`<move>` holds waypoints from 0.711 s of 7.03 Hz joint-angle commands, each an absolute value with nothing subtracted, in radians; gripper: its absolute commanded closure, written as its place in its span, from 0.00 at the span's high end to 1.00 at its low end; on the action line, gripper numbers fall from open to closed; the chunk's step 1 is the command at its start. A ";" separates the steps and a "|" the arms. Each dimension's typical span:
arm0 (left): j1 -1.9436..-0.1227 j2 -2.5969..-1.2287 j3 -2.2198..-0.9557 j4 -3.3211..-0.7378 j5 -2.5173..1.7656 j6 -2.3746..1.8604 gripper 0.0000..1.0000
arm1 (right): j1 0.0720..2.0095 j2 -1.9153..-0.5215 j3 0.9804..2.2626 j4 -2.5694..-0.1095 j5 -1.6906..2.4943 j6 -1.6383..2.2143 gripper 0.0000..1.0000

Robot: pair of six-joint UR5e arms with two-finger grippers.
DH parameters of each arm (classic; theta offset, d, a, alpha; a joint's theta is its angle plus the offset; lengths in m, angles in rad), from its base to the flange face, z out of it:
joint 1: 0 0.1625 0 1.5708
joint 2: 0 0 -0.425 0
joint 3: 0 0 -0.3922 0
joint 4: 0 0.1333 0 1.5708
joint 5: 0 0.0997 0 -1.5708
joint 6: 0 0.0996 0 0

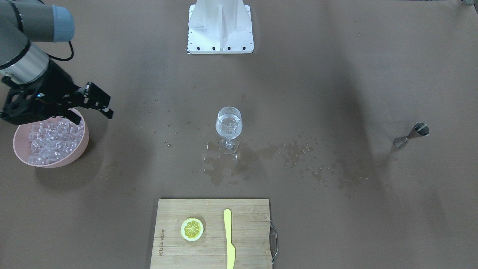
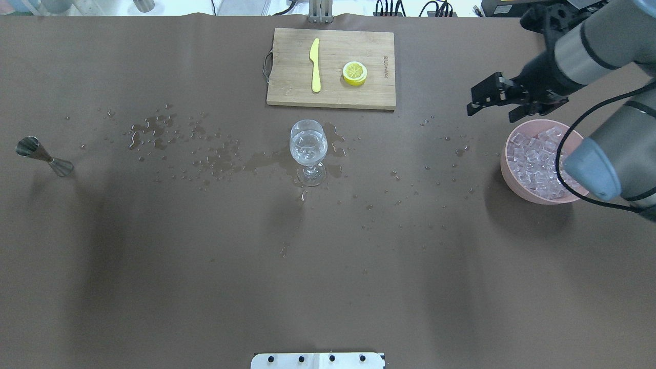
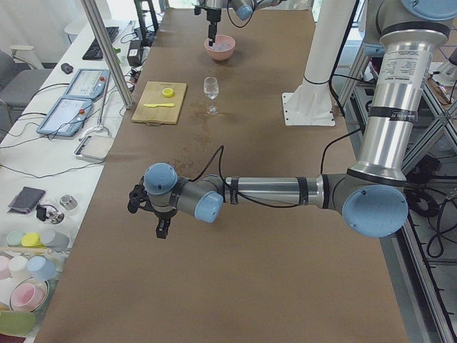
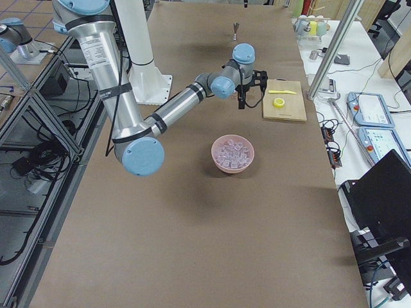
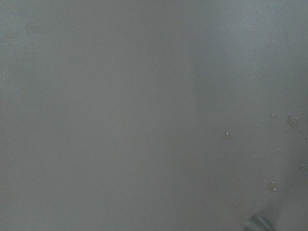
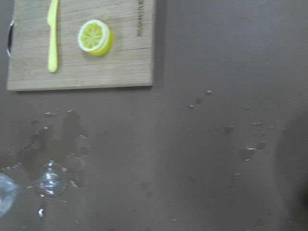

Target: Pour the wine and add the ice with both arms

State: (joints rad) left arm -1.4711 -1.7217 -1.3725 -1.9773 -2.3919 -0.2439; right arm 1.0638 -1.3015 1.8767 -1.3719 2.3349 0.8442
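Observation:
A stemmed glass [image 1: 228,129] stands mid-table and holds the clear wine [image 2: 308,148]; clear lumps seem to float in it. A pink bowl [image 1: 85,144] full of ice cubes [image 1: 48,144] sits at the robot's right, also shown in the overhead view [image 2: 505,169]. My right gripper [image 1: 93,116] hovers at the bowl's edge nearest the glass [image 2: 492,113]; its fingers stand apart and I see nothing between them. My left gripper [image 3: 161,227] shows only in the exterior left view, low over bare table, and it is open.
A steel jigger [image 2: 43,156] stands at the robot's far left. A wooden cutting board [image 2: 287,87] at the far edge carries a lemon slice [image 2: 354,73] and a yellow knife [image 2: 315,72]. Spilled drops and puddles [image 2: 215,159] spread around the glass. The white pedestal [image 1: 220,26] stands at the robot's side.

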 commanded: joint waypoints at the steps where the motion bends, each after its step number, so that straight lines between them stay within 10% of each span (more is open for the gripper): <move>1: -1.471 -1.712 -1.373 -1.985 -2.356 -0.244 0.98 | 1.263 -1.455 1.786 -1.374 2.411 0.422 1.00; 5: -1.471 -1.700 -1.377 -1.996 -2.356 -0.249 0.98 | 1.416 -1.459 1.554 -1.376 2.384 -0.009 1.00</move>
